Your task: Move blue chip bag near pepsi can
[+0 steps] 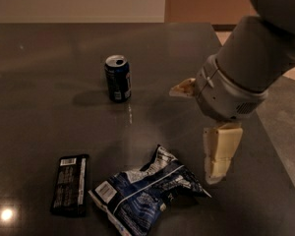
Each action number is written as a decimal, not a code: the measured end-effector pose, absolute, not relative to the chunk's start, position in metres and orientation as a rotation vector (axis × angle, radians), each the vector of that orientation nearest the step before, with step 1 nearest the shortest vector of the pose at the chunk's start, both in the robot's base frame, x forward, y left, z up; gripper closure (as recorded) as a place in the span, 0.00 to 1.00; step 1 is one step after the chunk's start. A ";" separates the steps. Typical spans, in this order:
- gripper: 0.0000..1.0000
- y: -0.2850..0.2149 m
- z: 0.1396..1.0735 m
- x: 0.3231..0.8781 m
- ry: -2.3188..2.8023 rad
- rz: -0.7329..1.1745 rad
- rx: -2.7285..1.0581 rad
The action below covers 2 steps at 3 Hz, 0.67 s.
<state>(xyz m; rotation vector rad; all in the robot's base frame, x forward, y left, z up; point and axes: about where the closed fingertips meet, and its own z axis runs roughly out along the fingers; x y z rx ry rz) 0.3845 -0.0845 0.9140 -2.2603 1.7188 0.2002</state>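
Note:
The blue chip bag [147, 193], crumpled dark-blue foil with white panels, lies on the dark table [49, 48] near its front edge. The pepsi can [118, 78] stands upright further back, left of centre, well apart from the bag. My gripper [194, 135] hangs above the table's right part, just right of and above the bag and not touching it. It is open and empty: one cream finger [220, 154] points down and the other [183, 88] sticks out to the left.
A flat black rectangular bar [70, 184] lies left of the bag. The table's right edge [265, 132] runs close behind the arm, with floor beyond. A bright light reflection [6, 214] sits at the front left.

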 end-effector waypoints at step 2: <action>0.00 -0.059 0.874 0.361 1.608 0.271 -2.429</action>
